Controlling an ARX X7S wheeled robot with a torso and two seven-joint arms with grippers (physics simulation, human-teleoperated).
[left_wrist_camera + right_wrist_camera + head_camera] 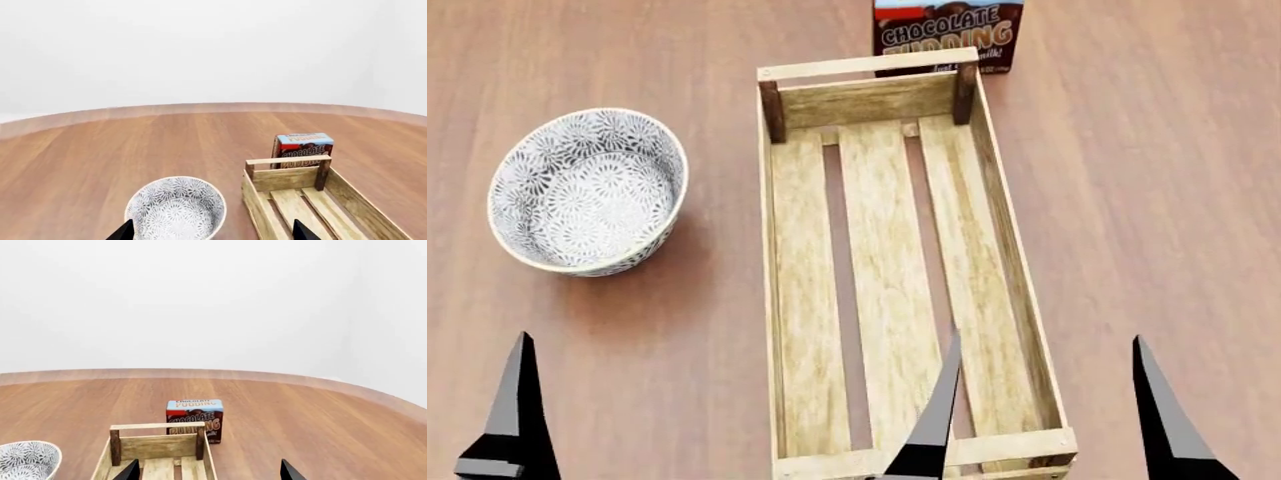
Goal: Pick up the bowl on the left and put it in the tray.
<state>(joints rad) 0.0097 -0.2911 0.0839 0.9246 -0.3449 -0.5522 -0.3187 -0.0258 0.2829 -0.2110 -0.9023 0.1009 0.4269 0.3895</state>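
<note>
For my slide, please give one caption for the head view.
Patterned bowl sits left of the empty wooden tray, pudding box behind it; both grippers wait, open, near the camera.

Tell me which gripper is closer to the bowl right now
Left. The left gripper sits just in front of the bowl, on the robot's side of it, open. The right gripper is open above the near end of the tray, across from the bowl.

Grey-blue floral bowl (587, 192) (pale rim)
</note>
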